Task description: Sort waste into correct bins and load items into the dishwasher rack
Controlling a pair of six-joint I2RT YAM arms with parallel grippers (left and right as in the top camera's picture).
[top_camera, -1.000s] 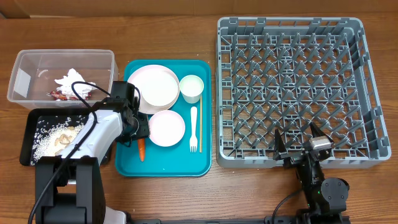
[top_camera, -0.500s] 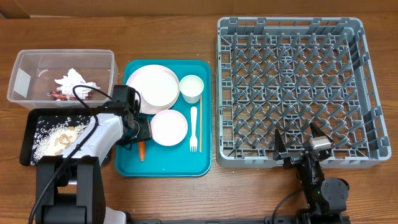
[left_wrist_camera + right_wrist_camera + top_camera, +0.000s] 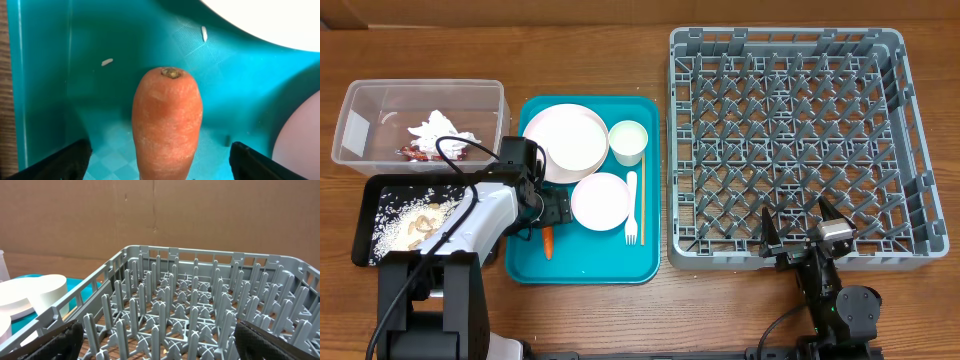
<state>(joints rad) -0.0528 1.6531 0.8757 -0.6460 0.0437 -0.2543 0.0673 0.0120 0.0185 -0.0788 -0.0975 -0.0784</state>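
Lengthwise between left jaws: carrot (image 3: 167, 120), stem end toward white plate (image 3: 260, 20).

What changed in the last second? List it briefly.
The left claw spread open around the carrot, not gripping it. The small pink plate slid right, toward the fork. Carrot, right claw and rack stayed put.

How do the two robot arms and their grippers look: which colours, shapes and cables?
The left arm has a white, rounded shell with black joints, and a thin black cable loops above it. The left gripper has black fingers. The right arm is black, with a small silver block near its wrist. The right gripper has two black, pointed fingers.
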